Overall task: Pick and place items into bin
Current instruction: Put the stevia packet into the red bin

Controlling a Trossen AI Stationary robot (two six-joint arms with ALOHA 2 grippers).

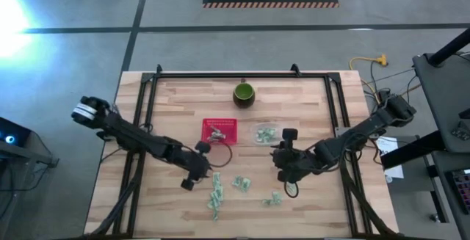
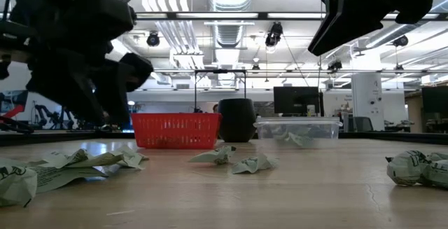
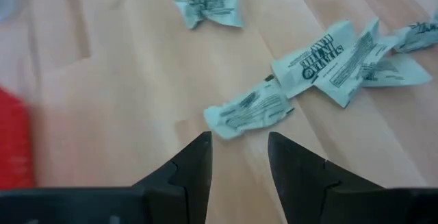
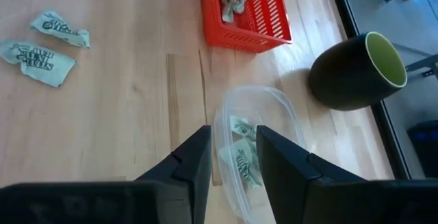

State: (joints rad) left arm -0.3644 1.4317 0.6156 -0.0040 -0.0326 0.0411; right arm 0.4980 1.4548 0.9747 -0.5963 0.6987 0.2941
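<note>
The left gripper (image 1: 192, 177) is held low at lower centre-left, jaws narrowly parted, a pale green-and-white wrapped piece (image 3: 248, 109) just ahead. The right gripper (image 4: 230, 157), jaws narrowly parted and empty, is poised over the clear plastic tub (image 4: 291, 131) beside the red slatted basket (image 1: 220, 131).
</note>
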